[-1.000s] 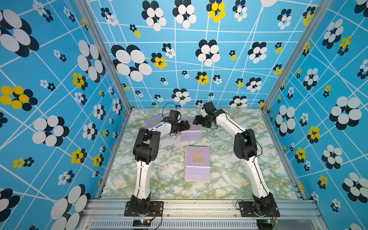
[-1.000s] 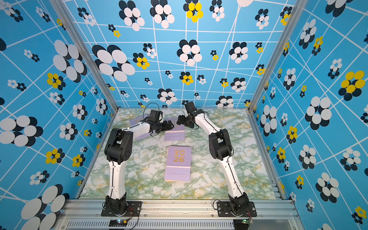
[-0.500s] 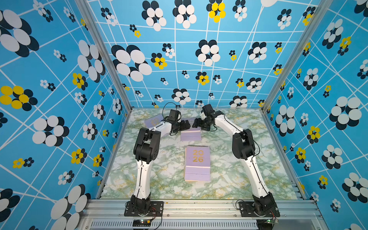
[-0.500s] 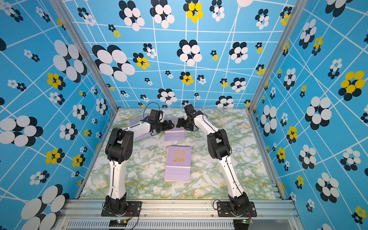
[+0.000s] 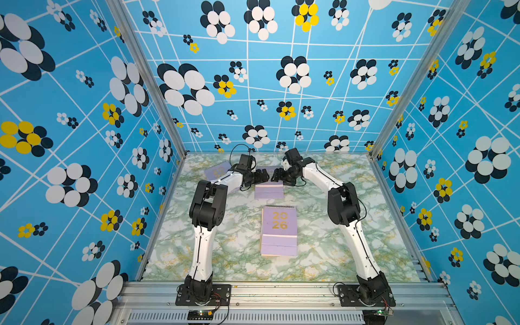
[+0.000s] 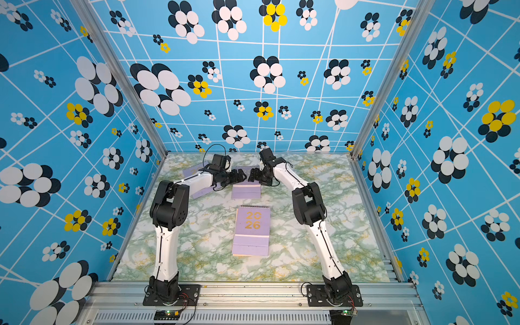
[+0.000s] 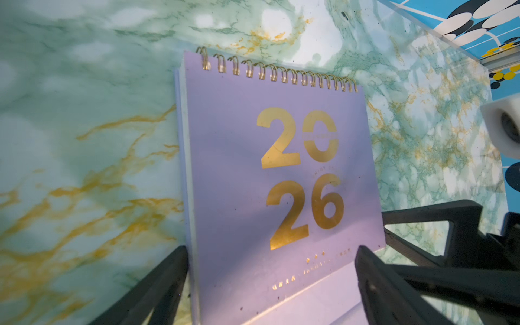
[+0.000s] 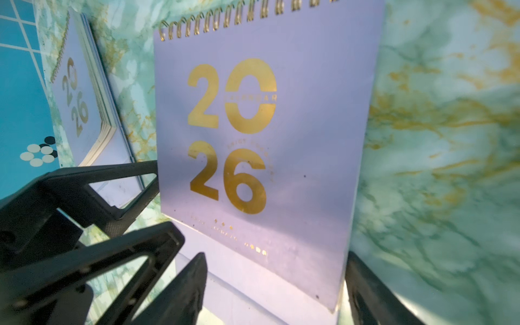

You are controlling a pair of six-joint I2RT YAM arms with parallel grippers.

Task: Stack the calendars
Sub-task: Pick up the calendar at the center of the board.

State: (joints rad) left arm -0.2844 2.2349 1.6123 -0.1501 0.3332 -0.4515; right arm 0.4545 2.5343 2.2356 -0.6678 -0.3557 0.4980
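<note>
Three walls (image 5: 281, 84) close the cell at left, right and far, all bright blue with crossing white lines and flowers (image 5: 183, 87) of white, black and yellow ovals (some large, some tiny). Slim metal posts (image 5: 151, 84) run up the two far corners. The floor (image 5: 323, 253) is a glossy green-and-white marble print with gold veins, evenly lit with soft shadows, and along its near edge lies a grooved aluminium rail (image 5: 281, 289) with a vented strip (image 5: 253, 317) below.
</note>
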